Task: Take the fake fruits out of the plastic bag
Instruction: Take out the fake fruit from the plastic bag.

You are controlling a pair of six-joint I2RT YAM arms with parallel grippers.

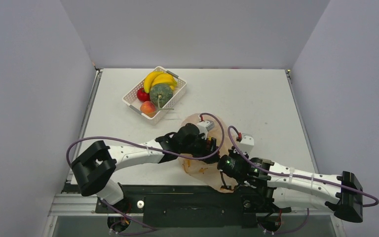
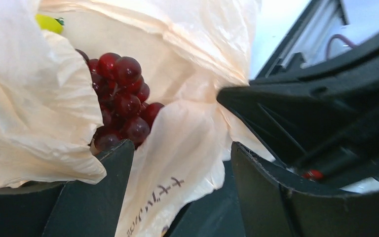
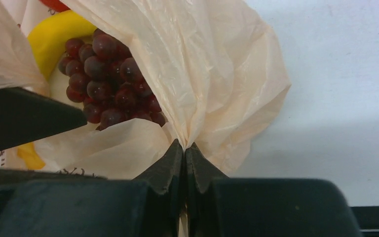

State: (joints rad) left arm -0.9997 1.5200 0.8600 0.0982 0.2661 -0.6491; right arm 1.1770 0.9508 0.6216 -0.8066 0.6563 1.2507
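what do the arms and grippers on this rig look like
The left arm and right arm are white tubular links with chunky black joints. A thin purple cable loops along each. The left gripper and right gripper have matte black, wedge-shaped fingers.

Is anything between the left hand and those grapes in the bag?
Partly. The grape bunch shows through the bag's mouth, but a fold of the plastic bag lies between the fingers of the left hand, below the grapes. The right hand pinches the bag's edge.
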